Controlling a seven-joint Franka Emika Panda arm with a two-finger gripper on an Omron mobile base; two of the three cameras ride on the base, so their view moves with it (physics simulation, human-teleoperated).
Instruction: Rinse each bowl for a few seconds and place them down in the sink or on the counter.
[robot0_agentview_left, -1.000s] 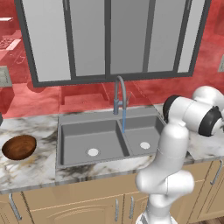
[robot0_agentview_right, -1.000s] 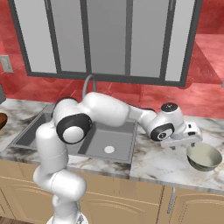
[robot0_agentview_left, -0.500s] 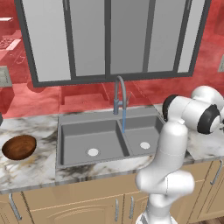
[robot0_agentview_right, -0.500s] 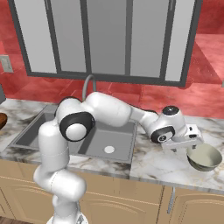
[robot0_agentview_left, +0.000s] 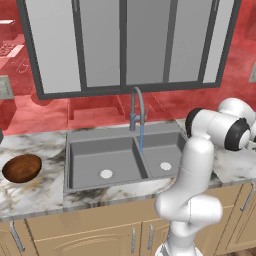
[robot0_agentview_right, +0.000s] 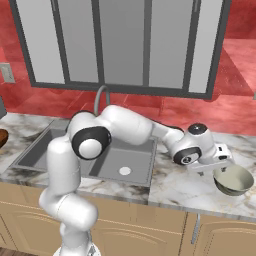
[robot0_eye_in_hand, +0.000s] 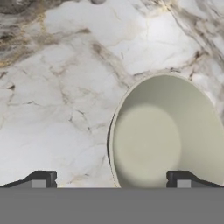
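Your claw (robot0_eye_in_hand: 109, 180) stands wide open with nothing between its tips, poised over the marble worktop (robot0_agentview_right: 175, 182) to the right of the sink (robot0_agentview_left: 120, 160). In the hand view one fingertip (robot0_eye_in_hand: 41, 179) sits over bare marble while the other is over the inside of the pale bowl (robot0_eye_in_hand: 168, 133), so the near rim of that bowl falls between the tips. From the right base view you can see the pale bowl (robot0_agentview_right: 232, 180) upright on the worktop, just beside the hand and well right of the basins. The dark reddish-brown bowl (robot0_agentview_left: 22, 168) rests on the worktop left of the sink, well apart from the arm. A thin stream of water (robot0_agentview_left: 141, 137) runs from the faucet (robot0_agentview_left: 138, 107).
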